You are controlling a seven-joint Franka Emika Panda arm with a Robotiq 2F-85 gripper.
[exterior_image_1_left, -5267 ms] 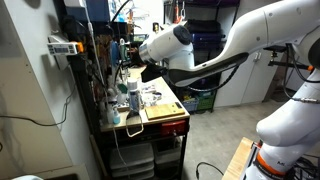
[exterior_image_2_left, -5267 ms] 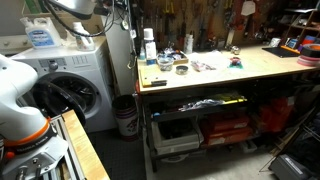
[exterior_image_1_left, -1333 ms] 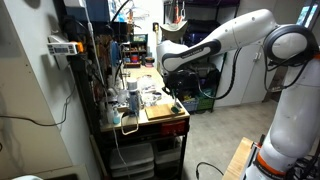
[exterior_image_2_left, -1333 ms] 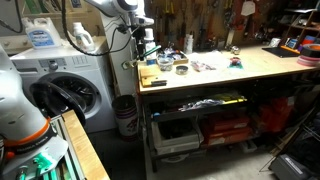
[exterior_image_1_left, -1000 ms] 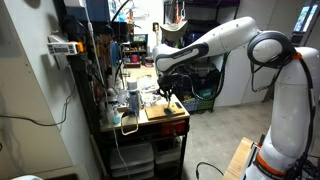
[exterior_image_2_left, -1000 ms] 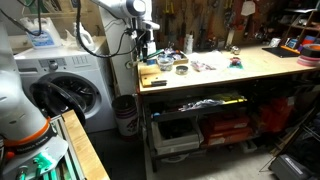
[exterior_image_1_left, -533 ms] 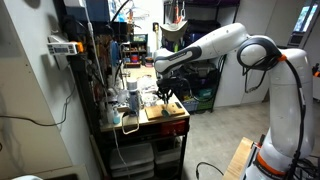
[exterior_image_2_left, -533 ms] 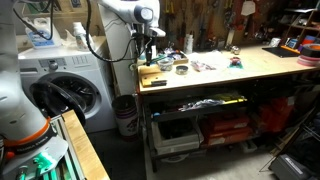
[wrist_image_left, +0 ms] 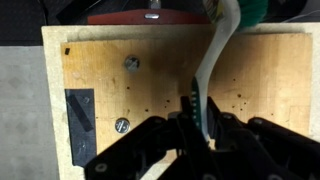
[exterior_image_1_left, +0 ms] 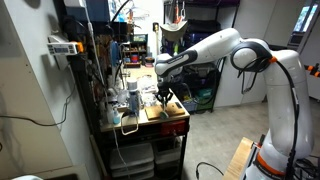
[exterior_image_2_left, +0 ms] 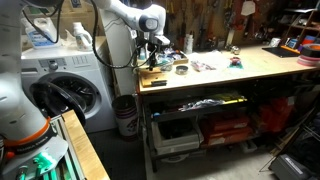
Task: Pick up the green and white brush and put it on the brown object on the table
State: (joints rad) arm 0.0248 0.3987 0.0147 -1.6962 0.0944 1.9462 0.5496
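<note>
The green and white brush has a white handle and a green head at the top edge of the wrist view. My gripper is shut on the handle's lower end. It hangs just over the brown object, a tan board at the end of the workbench. In both exterior views the gripper points down over the board. I cannot tell whether the brush touches the board.
A black strip and two small round metal pieces lie on the board. A red thing shows beyond it. The workbench holds a bowl and bottles. A washing machine and a bucket stand beside it.
The arm has swung over the end of the workbench and lowered the gripper with the brush towards the board; in the last second it moved a lot.
</note>
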